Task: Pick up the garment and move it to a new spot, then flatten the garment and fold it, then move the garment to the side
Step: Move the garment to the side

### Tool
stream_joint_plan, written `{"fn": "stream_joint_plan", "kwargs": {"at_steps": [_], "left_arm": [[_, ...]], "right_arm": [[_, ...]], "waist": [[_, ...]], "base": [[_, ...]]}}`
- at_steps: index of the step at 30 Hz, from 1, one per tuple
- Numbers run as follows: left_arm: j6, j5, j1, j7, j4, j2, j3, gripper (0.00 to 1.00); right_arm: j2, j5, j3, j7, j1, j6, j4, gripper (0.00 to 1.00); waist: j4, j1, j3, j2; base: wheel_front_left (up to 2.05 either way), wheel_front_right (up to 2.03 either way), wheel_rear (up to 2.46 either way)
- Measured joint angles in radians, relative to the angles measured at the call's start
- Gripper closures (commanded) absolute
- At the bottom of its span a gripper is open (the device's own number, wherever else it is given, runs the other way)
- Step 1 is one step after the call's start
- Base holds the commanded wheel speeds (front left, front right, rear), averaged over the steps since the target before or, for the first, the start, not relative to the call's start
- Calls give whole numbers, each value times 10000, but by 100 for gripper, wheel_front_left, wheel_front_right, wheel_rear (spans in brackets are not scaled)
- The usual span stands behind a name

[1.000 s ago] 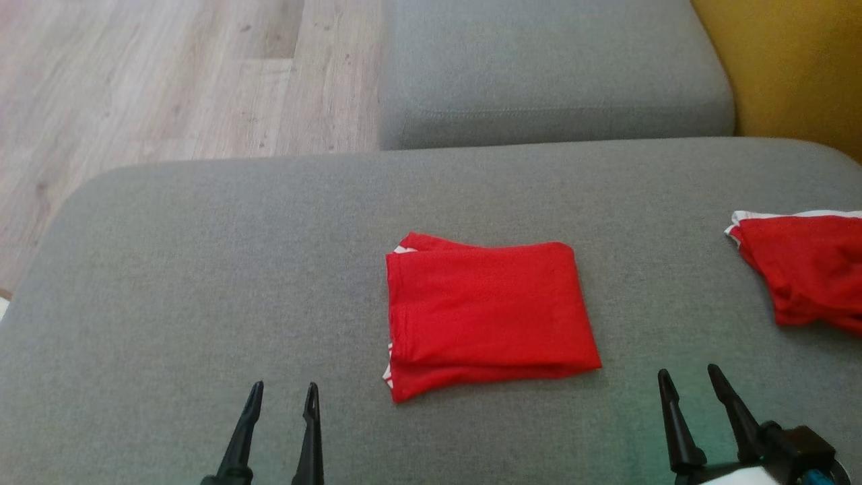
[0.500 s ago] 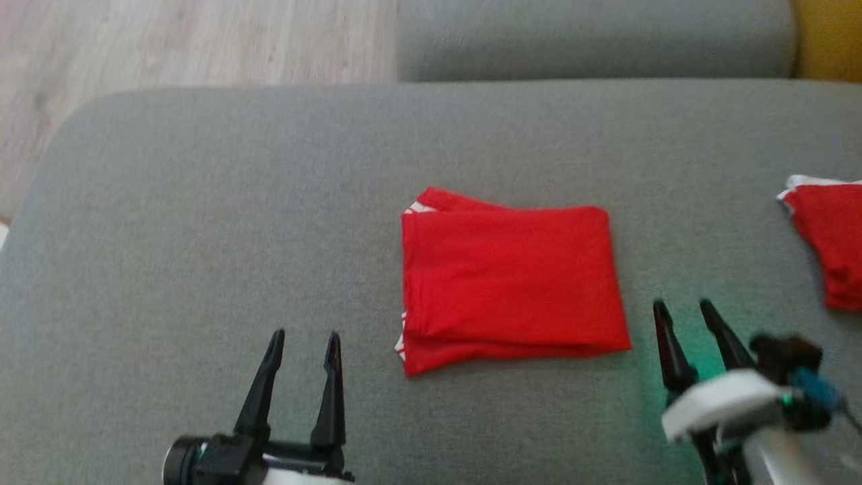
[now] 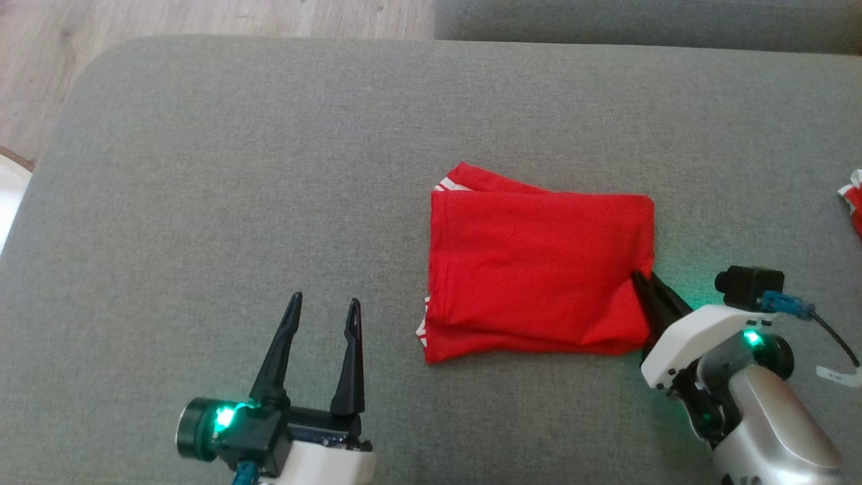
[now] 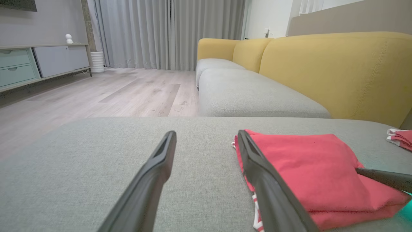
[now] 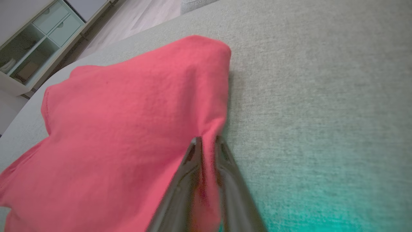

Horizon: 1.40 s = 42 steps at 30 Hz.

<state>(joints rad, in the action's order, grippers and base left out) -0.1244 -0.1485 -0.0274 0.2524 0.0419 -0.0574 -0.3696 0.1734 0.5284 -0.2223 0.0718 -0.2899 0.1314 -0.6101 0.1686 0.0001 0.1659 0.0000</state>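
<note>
Right end effector (image 3: 638, 276) has advanced, clamping garment (image 3: 539, 269) at its right edge; left end effector (image 3: 324, 301) gapes.

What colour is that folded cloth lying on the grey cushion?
The cloth is red, with white trim at one edge; the head view shows it best.

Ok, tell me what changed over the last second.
The right gripper reached forward to the right edge of the folded red garment and closed its fingers on the fabric; before, it stood open, clear of it. The left gripper stays open, off the garment's left side. The garment still lies folded on the grey cushion. The head camera shifted as well.
</note>
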Motion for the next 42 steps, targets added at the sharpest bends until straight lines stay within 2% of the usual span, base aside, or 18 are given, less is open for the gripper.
{"fn": "stream_joint_plan", "kwargs": {"at_steps": [4, 8, 22, 27, 28, 29, 30, 31, 32, 34, 36, 37, 42], "left_arm": [[-79, -2, -3, 13, -311, 0, 65, 0], [-79, -2, 1, 29, -449, 0, 123, 0], [111, 276, 1253, 42, -621, 12, 401, 0], [117, 282, 1684, 42, -616, 15, 495, 0], [146, 301, 1751, 42, -604, 15, 506, 0], [201, 313, 1804, 42, -583, 15, 508, 0], [203, 314, 1858, 42, -545, 17, 510, 0], [219, 318, 1905, 42, -485, 17, 510, 0], [247, 322, 1929, 42, -424, 17, 512, 0], [278, 320, 1927, 42, -368, 19, 512, 0], [282, 249, 1918, 42, -280, 25, 499, 0], [282, 249, 1918, 42, -280, 25, 499, 0], [272, 15, 1678, 42, -117, 29, 495, 0]], "right_arm": [[192, 46, -54, -242, -69, 0, 58, 100], [819, -207, -38, -274, -92, 0, 414, 100], [4715, -462, 907, 744, -1417, 0, 2451, 100], [5726, -566, 1724, 1016, -1782, 0, 2669, 100], [5845, -583, 1843, 1124, -1805, 0, 2738, 87], [5910, -642, 1960, 1214, -1805, 0, 2775, 78], [5927, -754, 2090, 1225, -1804, 0, 2796, 60], [5925, -934, 2247, 1231, -1799, 0, 2796, 9], [5906, -1187, 2370, 1233, -1786, 0, 2801, 0], [5701, -1726, 2520, 1235, -1751, 0, 2943, 0], [5204, -2197, 2548, 1233, -1636, 0, 3196, 0], [5204, -2197, 2548, 1233, -1636, 0, 3196, 0], [3302, -2577, 2069, 1187, -630, 0, 3710, 0]], "waist": [[-194, 0, 107, 0], [-546, 0, 311, 0], [-2191, 1, 1862, 0], [-2597, 2, 2491, 0], [-2668, 2, 2578, 0], [-2727, 2, 2644, 0], [-2775, 1, 2690, 0], [-2805, 2, 2700, 0], [-2810, 2, 2671, 0], [-2781, -1, 2537, 0], [-2712, -2, 2329, 0], [-2712, -2, 2329, 0], [-2441, -2, 1615, 0]], "base": [[0, 0, 0], [0, 0, 0], [0, 0, 0], [0, 0, 0], [0, 0, 0], [0, 0, 0], [0, 0, 0], [0, 0, 0], [0, 0, 0], [0, 0, 0], [0, 0, 0], [0, 0, 0], [0, 0, 0]]}}
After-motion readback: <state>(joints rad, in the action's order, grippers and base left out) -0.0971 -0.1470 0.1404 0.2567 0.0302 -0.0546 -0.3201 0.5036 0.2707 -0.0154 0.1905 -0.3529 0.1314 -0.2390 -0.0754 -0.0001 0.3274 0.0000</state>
